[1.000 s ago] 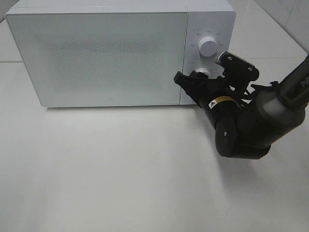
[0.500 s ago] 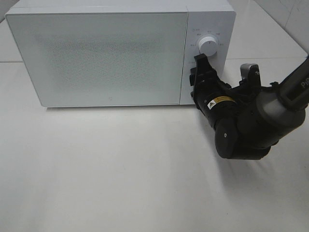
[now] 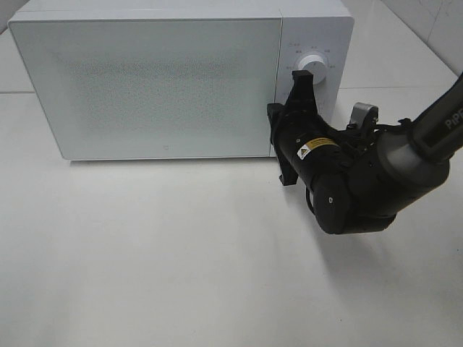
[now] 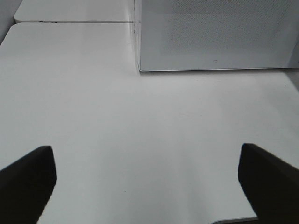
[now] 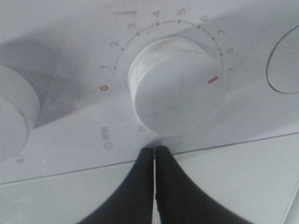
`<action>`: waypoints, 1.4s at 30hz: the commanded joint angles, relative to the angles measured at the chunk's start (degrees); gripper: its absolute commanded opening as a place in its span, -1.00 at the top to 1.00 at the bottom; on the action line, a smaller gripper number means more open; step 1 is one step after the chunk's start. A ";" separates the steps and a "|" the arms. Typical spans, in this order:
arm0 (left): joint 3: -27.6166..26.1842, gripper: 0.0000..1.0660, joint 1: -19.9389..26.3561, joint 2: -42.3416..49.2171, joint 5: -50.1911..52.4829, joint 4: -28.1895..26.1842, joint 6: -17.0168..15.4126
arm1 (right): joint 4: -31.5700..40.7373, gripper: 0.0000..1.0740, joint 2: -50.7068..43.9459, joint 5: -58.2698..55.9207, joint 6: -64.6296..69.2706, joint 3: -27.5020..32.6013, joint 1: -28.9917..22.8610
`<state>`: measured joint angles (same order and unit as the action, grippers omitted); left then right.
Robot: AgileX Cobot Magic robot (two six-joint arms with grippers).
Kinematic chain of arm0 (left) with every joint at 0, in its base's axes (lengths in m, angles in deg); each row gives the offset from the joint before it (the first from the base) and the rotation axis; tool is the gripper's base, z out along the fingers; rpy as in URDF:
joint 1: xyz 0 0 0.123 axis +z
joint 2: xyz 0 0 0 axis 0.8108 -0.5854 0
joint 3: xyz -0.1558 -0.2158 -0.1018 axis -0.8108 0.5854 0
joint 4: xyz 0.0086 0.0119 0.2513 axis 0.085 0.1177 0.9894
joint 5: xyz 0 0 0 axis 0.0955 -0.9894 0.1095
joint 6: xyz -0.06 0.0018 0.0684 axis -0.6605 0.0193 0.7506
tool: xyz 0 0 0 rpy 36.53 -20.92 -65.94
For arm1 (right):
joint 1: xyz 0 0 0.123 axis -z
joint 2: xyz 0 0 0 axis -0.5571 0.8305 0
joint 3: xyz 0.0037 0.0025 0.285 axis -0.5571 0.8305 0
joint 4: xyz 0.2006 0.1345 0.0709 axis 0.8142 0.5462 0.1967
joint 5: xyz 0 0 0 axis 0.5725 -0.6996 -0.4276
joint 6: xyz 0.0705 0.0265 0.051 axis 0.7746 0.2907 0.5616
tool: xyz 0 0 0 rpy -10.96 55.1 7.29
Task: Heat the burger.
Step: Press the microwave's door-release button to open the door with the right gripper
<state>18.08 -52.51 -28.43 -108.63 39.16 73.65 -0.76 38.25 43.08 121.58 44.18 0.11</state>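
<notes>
The burger is out of view. The white microwave (image 3: 159,79) stands at the back of the table with its door shut; its lower corner also shows in the left wrist view (image 4: 215,37). My right gripper (image 3: 291,129) is up against the control panel, below the upper knob (image 3: 312,63), and hides the lower knob. In the right wrist view its fingers (image 5: 154,156) are shut together, with the tips at the rim of a numbered timer knob (image 5: 177,93) whose red mark points at about 9. My left gripper (image 4: 145,154) is open and empty above the table.
The white table (image 3: 159,253) stretches in front of the microwave. Part of a second knob (image 5: 14,116) shows beside the timer knob. The right arm's black body (image 3: 362,188) hangs over the table right of the microwave's front.
The right gripper has rolled about a quarter turn at the control panel, from lying across to standing upright. It now covers the lower knob. The microwave door stays shut.
</notes>
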 commanded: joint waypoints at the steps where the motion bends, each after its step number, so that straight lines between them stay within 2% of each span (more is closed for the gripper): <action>1: 0.11 -0.83 0.00 1.09 0.69 -0.29 -0.34 | 0.86 0.92 -0.69 11.23 -2.01 -0.80 0.23; 4: 0.11 -0.83 0.00 1.09 0.69 -0.29 -0.34 | 1.55 0.89 -0.69 11.23 -2.58 -0.80 0.23; 6: 0.11 -0.83 0.00 1.09 0.69 -0.29 -0.34 | 3.61 0.70 -0.69 11.23 -3.95 -0.80 0.23; 7: 0.11 -0.83 0.00 1.09 0.69 -0.29 -0.34 | 3.61 0.70 -0.69 11.23 -3.95 -0.80 0.23; 8: 0.11 -0.83 0.00 1.09 0.69 -0.29 -0.34 | 4.01 0.62 -0.69 11.23 -3.95 -0.80 0.23; 9: 0.11 -0.83 0.00 1.09 0.69 -0.29 -0.34 | 4.53 0.46 -0.69 11.17 -4.41 -0.80 0.23; 10: 0.11 -0.83 0.00 1.09 0.69 -0.29 -0.34 | 4.53 0.46 -0.69 11.17 -4.41 -0.80 0.23; 12: 0.11 -0.83 0.00 1.09 0.69 -0.29 -0.34 | 5.73 0.21 -0.69 11.17 -5.67 -0.80 0.23; 13: 0.11 -0.83 0.00 1.09 0.69 -0.29 -0.34 | 5.73 0.21 -0.69 11.17 -5.67 -0.80 0.23; 14: 0.11 -0.83 0.00 1.09 0.69 -0.29 -0.34 | 5.79 0.10 -0.69 11.17 -6.02 -0.63 0.23; 16: 0.11 -0.83 0.00 1.09 0.69 -0.29 -0.34 | 5.84 0.05 -0.69 11.17 -6.13 -0.52 0.23; 17: 0.11 -0.83 0.00 1.09 0.69 -0.29 -0.34 | 6.30 -0.06 -0.69 11.17 -6.19 0.11 0.23; 19: 0.11 -0.83 0.00 1.09 0.69 -0.29 -0.34 | 6.42 -0.11 -0.69 11.17 -6.19 0.46 0.23; 20: 0.11 -0.83 0.00 1.09 0.69 -0.29 -0.34 | 6.42 -0.21 -0.69 11.17 -6.19 1.60 0.23; 25: 0.11 -0.83 0.00 1.09 0.69 -0.29 -0.34 | 3.84 -0.31 -0.69 10.89 -6.36 4.47 0.23; 32: 0.11 -0.83 0.00 1.09 0.69 -0.29 -0.34 | 0.29 -0.31 -1.60 10.89 -7.28 8.31 0.23; 38: 0.11 -0.83 0.00 1.09 0.69 -0.29 -0.34 | -1.32 -0.31 -6.07 10.31 -15.13 13.06 0.23; 41: 0.11 -0.83 0.00 1.09 0.69 -0.29 -0.34 | -2.58 -0.31 -9.05 7.05 -19.77 15.30 0.23; 42: 0.11 -0.83 0.00 1.09 0.69 -0.29 -0.34 | -3.78 -0.31 -11.34 2.29 -24.41 16.21 0.23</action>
<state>18.08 -52.51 -28.43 -108.63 39.16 73.65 -2.25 30.11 43.54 103.53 59.31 0.16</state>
